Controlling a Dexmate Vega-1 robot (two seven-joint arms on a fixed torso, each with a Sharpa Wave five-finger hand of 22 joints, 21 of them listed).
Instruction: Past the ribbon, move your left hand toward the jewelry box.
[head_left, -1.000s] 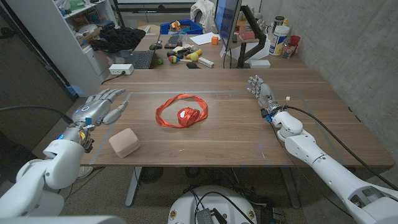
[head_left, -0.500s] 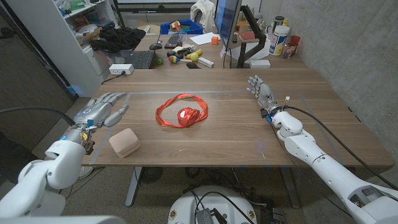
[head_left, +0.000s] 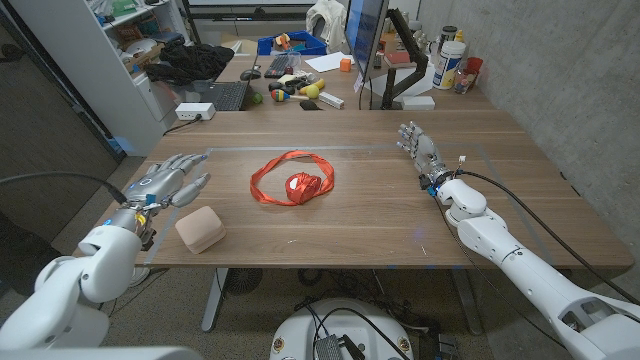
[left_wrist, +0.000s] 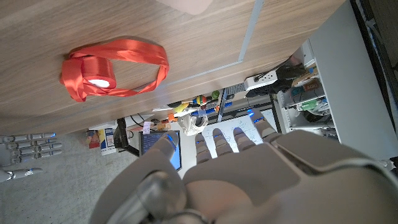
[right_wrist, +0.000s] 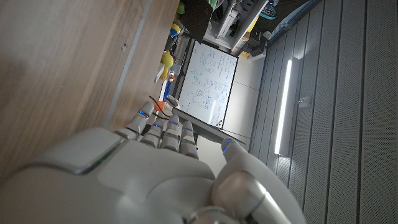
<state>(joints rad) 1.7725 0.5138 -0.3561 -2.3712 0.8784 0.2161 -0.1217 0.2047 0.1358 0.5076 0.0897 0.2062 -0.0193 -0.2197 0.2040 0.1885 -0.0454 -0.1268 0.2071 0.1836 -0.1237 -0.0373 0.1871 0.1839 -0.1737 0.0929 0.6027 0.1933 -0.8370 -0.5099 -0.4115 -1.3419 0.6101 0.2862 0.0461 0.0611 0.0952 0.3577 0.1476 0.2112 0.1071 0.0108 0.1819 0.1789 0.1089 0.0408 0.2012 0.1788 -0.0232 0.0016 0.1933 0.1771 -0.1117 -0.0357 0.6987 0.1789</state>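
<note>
- Table (head_left: 360, 215) of warm wood grain, long near edge running below both arms; broad bare boards between ribbon and right hand, and between ribbon and near edge.
- Left hand (head_left: 168, 180) near the table's left edge, fingers apart and stretched out, holding nothing; just behind and to the left of the jewelry box, with a narrow gap between them.
- Jewelry box (head_left: 199, 228) near the front left of the table: small, pale pink, rounded corners, matte soft-looking surface; well apart from the ribbon.
- Ribbon (head_left: 292, 180) at mid-table: glossy red band thrown in a loose loop around a small spool; in the left wrist view (left_wrist: 112, 67) the same loop shows satin sheen and a pale spool core.
- Right hand (head_left: 420, 146) on the right side, fingers straight and slightly spread, empty; smooth grey-white shell with silver-grey segmented fingers.
- Thin pale line marked on the wood, framing the working area around ribbon and box.
- Cluttered desk (head_left: 300, 80) behind the far edge: keyboard, monitor, small coloured items.
</note>
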